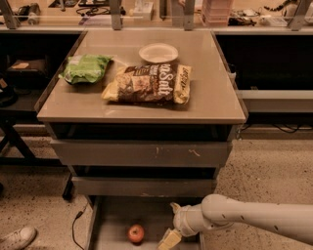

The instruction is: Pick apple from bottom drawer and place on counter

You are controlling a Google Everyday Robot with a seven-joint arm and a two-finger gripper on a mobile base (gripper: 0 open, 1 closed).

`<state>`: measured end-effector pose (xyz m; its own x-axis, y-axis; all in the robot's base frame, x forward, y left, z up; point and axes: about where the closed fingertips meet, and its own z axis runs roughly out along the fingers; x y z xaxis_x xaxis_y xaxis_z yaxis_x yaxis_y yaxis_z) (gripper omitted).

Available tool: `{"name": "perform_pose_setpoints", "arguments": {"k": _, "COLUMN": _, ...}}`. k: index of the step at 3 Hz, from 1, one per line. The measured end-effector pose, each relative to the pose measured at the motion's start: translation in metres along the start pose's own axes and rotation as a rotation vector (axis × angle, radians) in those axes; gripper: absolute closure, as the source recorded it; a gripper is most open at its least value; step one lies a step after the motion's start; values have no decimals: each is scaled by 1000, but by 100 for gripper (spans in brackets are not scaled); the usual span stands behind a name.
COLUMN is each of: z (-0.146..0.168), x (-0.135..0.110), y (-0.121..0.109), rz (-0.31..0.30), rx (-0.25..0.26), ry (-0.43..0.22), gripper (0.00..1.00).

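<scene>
The apple, small and red, lies on the floor of the open bottom drawer, near its front. My gripper is low over the right part of that drawer, just right of the apple and apart from it. Its fingers are spread and hold nothing; the lower, yellowish fingertip is the one closest to the apple. The beige counter tops the grey drawer cabinet above.
On the counter lie a green bag, a brown chip bag and a white bowl. Two shut grey drawers sit above the open one. A cluttered workbench runs behind. A white shoe is on the floor at the left.
</scene>
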<state>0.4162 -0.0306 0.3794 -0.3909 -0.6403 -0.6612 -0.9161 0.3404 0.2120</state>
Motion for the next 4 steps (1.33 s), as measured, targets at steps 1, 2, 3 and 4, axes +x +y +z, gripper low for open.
{"name": "perform_pose_setpoints", "arguments": {"k": 1, "z": 17, "x": 4, "y": -1, "rz": -7, "rx": -20, "ry": -29, "gripper": 0}}
{"name": "perform_pose_setpoints", "arguments": {"k": 2, "z": 51, "x": 13, "y": -10, "rz": -46, "rx": -11, "ry": -76, "gripper": 0}}
{"name": "perform_pose_setpoints", "arguments": {"k": 3, "z": 80, "x": 25, "y": -16, "rz": -75, "rx": -7, "ry": -84, "gripper": 0}}
{"name": "perform_pose_setpoints", "arguments": {"k": 4, "z": 88, "x": 24, "y": -26, "rz": -94, "rx": 22, "ry": -100, "gripper": 0}}
